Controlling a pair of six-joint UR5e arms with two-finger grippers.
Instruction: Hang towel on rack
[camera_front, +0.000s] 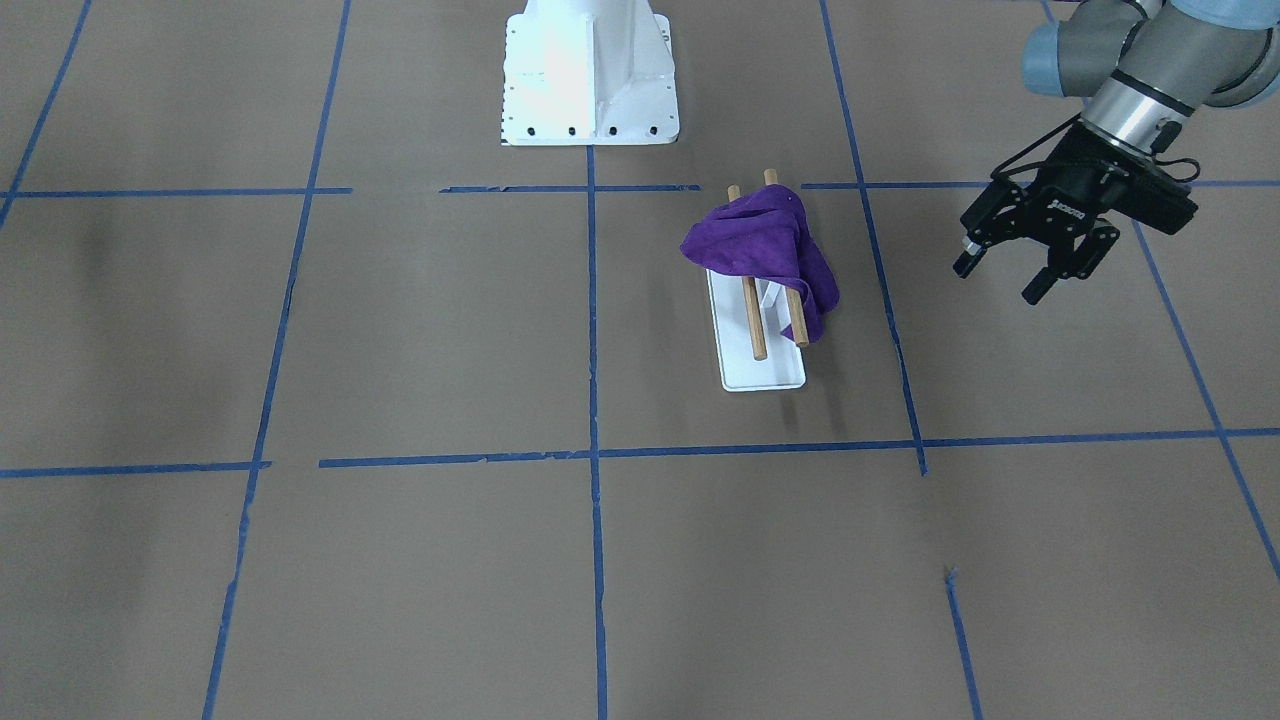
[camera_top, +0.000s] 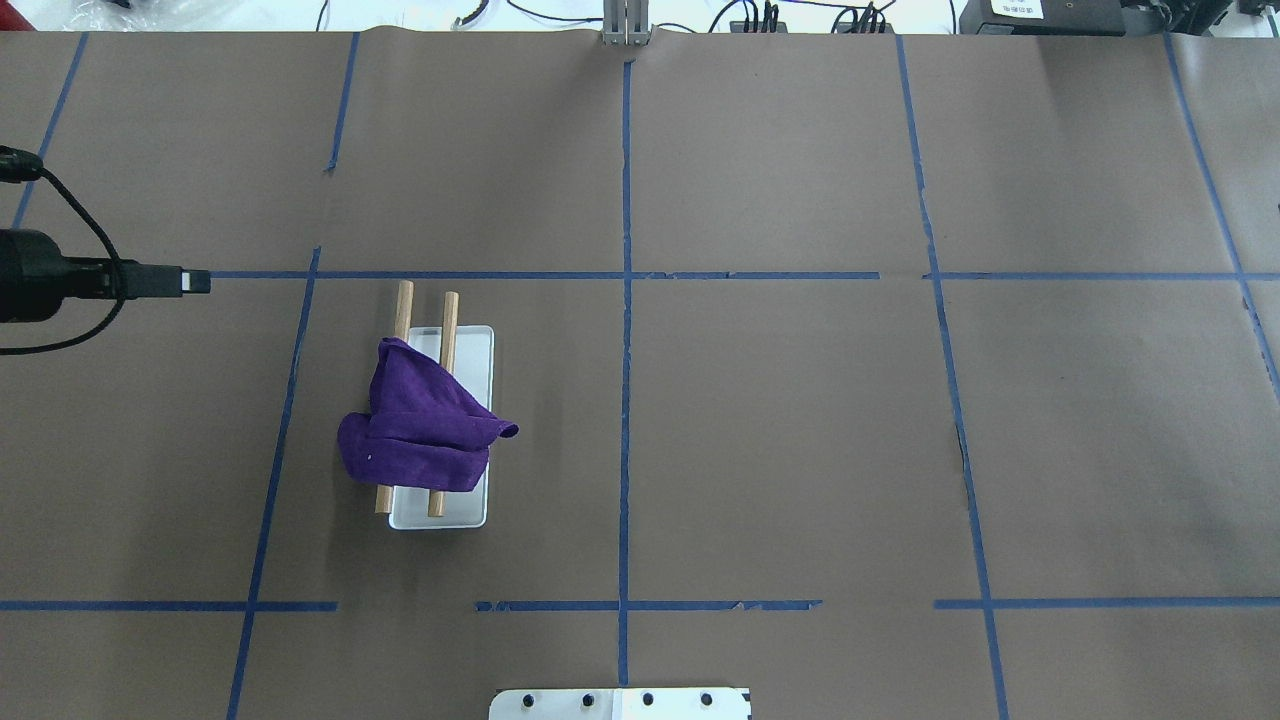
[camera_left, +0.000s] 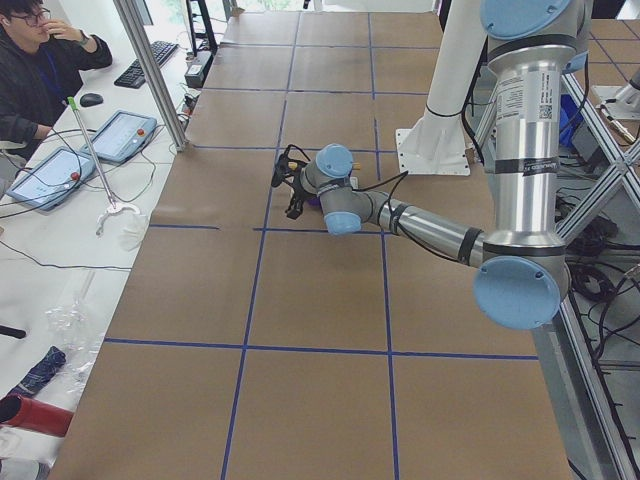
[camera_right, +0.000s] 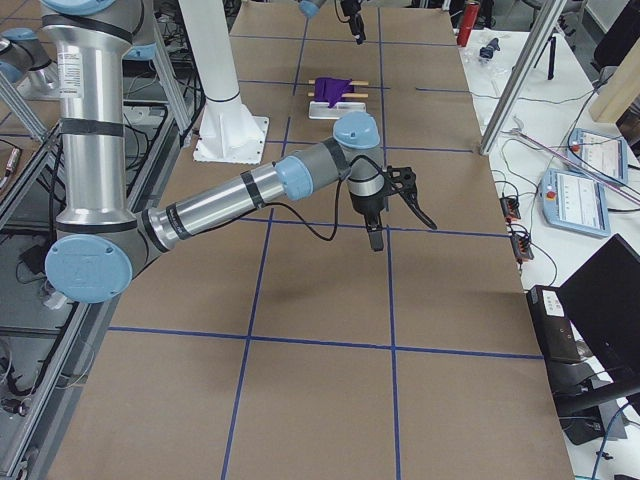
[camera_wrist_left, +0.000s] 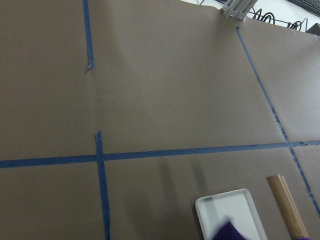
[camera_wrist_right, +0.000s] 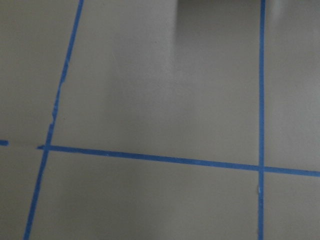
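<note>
The purple towel lies draped over both wooden dowels of the small rack, whose white base sits on the table. From overhead the towel covers the near half of the rack. My left gripper is open and empty, raised above the table to the side of the rack, apart from it. Its wrist view shows the base corner and one dowel end. My right gripper hovers over bare table far from the rack; it is open.
The big white bolted pedestal stands behind the rack on the robot's side. Blue tape lines cross the brown table. An operator sits at a side desk with tablets beyond the table's far edge.
</note>
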